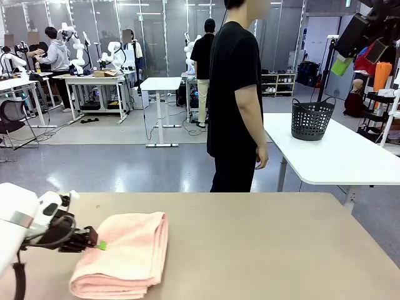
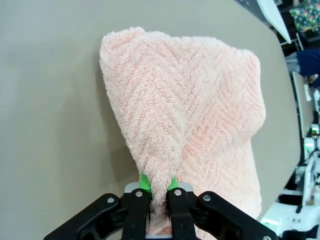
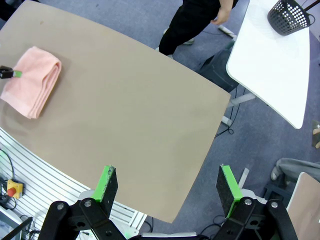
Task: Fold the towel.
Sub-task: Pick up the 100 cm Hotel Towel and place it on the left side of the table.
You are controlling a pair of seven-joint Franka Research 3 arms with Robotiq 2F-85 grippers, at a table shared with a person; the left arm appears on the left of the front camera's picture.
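The left hand (image 1: 100,245) is pinching the towel (image 1: 125,253), its two green pads pressed against a raised ridge of pink terry at the towel's edge; in the left wrist view the left hand (image 2: 159,186) is gripping a fold of cloth that is rising up between the fingers (image 2: 144,183), and the herringbone weave of the towel (image 2: 200,115) is spreading away from the grip across the tan worktop (image 2: 50,125). The towel is lying folded into a thick, several-layered rectangle on the robot's left part of the worktop (image 1: 281,250), near the robot's own edge, with its rounded fold facing the middle of the worktop. The left arm is coming in low from the picture's left side, with the hand slanting down at the towel's left edge.

The right hand (image 3: 170,186) is hanging high above the worktop (image 3: 140,110) with its green-padded fingers (image 3: 106,181) spread wide apart and nothing between them. From up there the towel (image 3: 31,80) is showing as a small pink bundle at the far left of the worktop.

A person in a black shirt (image 1: 234,94) is standing at the far side of the worktop, turned sideways, arms hanging down. Beside the person, a white table (image 1: 350,156) is carrying a dark grey perforated basket (image 1: 312,119).
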